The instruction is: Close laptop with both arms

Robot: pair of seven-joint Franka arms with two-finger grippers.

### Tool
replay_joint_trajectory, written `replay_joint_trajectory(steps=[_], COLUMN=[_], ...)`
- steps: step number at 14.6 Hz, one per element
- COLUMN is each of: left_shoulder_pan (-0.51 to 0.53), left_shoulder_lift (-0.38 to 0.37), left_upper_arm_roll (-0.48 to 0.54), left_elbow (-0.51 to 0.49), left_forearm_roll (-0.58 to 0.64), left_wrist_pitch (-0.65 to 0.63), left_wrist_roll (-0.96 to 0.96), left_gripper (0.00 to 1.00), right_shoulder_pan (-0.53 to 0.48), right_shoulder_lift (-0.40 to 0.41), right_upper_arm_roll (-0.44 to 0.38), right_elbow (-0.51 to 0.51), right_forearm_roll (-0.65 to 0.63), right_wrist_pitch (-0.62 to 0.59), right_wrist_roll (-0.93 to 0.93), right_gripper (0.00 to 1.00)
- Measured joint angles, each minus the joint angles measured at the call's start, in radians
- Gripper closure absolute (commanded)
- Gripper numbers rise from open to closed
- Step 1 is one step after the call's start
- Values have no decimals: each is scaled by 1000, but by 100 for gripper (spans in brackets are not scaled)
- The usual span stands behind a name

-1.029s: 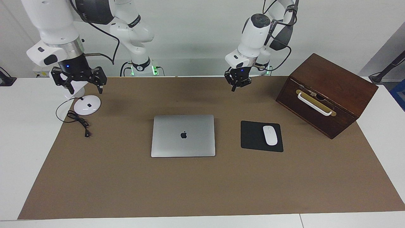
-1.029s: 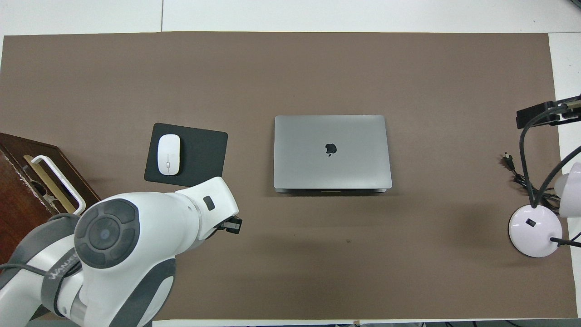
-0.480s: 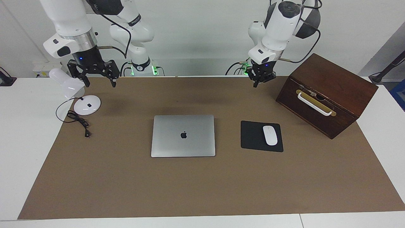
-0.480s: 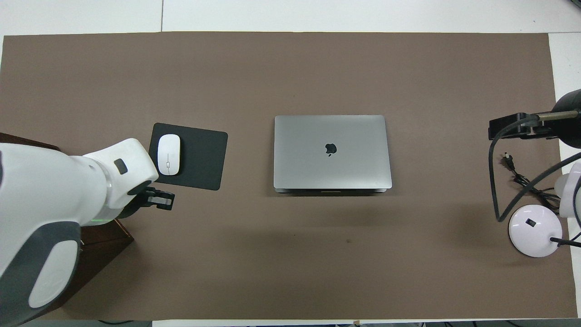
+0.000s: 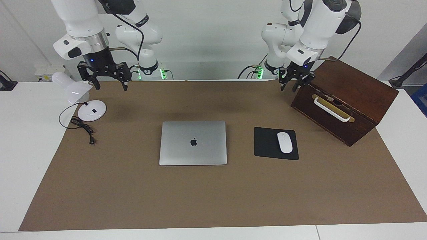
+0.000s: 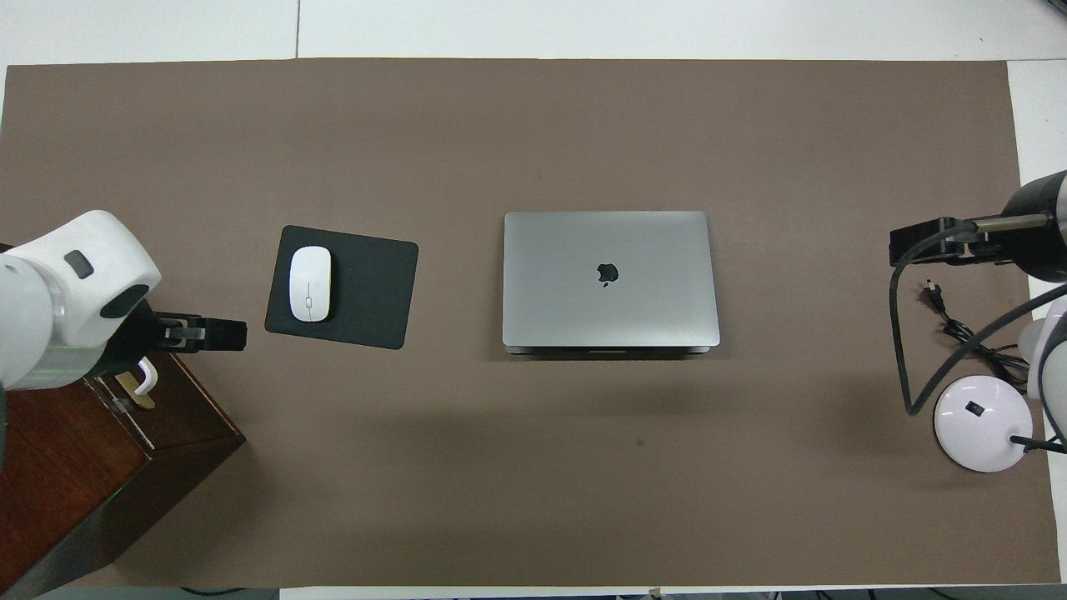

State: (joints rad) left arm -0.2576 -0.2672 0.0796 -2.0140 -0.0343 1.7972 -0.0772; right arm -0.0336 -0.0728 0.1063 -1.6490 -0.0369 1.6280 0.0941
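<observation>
since the earlier frame the left arm has pulled back; left gripper [image 5: 288, 85] now hangs by the wooden box [image 5: 347, 96], fingers released, holding nothing. right gripper [image 5: 108, 83] over the mat's edge near the lamp [image 5: 90, 110], fingers spread, empty. laptop [image 5: 193, 142] lies mid-worktop, lid down, apple logo showing.

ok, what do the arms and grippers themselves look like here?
Both arms are white, rounded and jointed, with dark grey joint bands and loose black cables. Each has a silver wrist ring above a small black fingered gripper with a blue light: the left gripper, the right gripper. Green lights glow at the bases.
</observation>
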Motion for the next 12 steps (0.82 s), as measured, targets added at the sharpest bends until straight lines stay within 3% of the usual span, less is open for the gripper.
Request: replay_joint_trajectory(steps=[5,12], left_shoulder_pan=[115,172], left_shoulder_lift=[0,32], left_upper_arm_roll=[0,0], left_elbow=[9,104], left_forearm_roll=[0,0], left_wrist_pitch=[2,-5], left_wrist_roll=[0,0], left_gripper=[0,0], right_shoulder_pan=[-8,-10], right_shoulder_lift=[0,-1], right_upper_arm_roll=[-1,-1], right_elbow=[-1,-2], right_forearm_roll=[0,0], right_wrist_pitch=[1,2], right_wrist_roll=[-23,-23], right_gripper=[0,0])
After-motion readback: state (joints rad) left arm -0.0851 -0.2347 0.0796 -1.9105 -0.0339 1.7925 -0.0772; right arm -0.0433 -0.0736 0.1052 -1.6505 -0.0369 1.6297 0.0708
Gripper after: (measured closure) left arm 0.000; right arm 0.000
